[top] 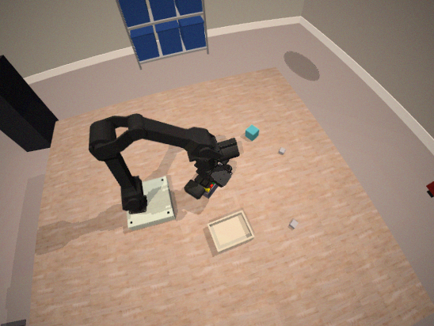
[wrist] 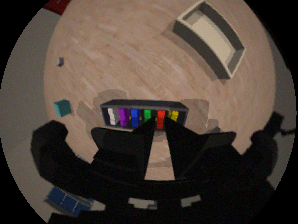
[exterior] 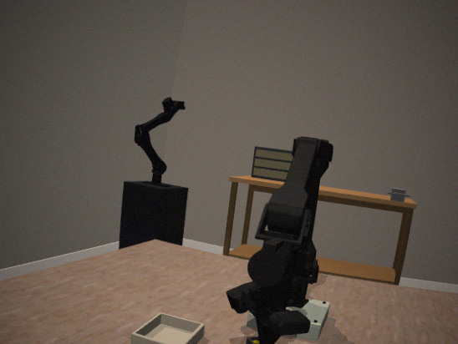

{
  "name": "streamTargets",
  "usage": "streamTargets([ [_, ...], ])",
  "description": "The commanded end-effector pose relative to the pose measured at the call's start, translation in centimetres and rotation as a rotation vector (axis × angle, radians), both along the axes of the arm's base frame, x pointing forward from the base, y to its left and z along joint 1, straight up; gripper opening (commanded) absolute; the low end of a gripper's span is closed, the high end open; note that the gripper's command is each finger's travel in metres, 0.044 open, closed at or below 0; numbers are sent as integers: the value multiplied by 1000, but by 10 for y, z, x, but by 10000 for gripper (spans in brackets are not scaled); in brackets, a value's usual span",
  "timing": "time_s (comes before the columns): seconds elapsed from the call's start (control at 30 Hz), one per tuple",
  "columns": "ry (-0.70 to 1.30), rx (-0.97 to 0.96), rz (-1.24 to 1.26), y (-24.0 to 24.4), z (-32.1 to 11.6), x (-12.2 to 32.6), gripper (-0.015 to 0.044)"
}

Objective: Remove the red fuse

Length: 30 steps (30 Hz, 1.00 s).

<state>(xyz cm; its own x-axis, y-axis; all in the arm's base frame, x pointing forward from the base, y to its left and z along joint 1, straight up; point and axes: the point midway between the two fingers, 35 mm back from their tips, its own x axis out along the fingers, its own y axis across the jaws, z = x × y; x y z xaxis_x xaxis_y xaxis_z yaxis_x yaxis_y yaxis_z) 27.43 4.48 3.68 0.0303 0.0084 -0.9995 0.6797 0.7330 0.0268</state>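
1. The arm point(top: 158, 132) is matte black throughout, built of blocky, rounded links.
2. Its base plate point(top: 156, 202) is pale grey-green, square, with dark screws at the corners.
3. The pincer point(wrist: 158, 152) has two dark, tapered fingers.

The bench point(top: 277, 269) is a pale wood-grain top; the tray point(top: 230, 230) lies flat on it, and everything else is placed from that tray; the arm's grey base plate point(top: 152, 203) sits beside the tray, toward the black cabinet; the fuse block point(wrist: 143, 116) rests near the tray, between it and the teal cube point(top: 252, 132); one small grey cube point(top: 293, 224) lies near the tray's other side; a second grey cube point(top: 281, 150) sits farther off, near the teal cube.
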Motion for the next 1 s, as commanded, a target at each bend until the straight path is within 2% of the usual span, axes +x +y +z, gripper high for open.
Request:
streamTargets([
  [0.0,3,-4,2,-1,-2,0,73],
  [0.4,2,0,0,0,-1,0,0],
  [0.97,2,-1,0,0,6,0,0],
])
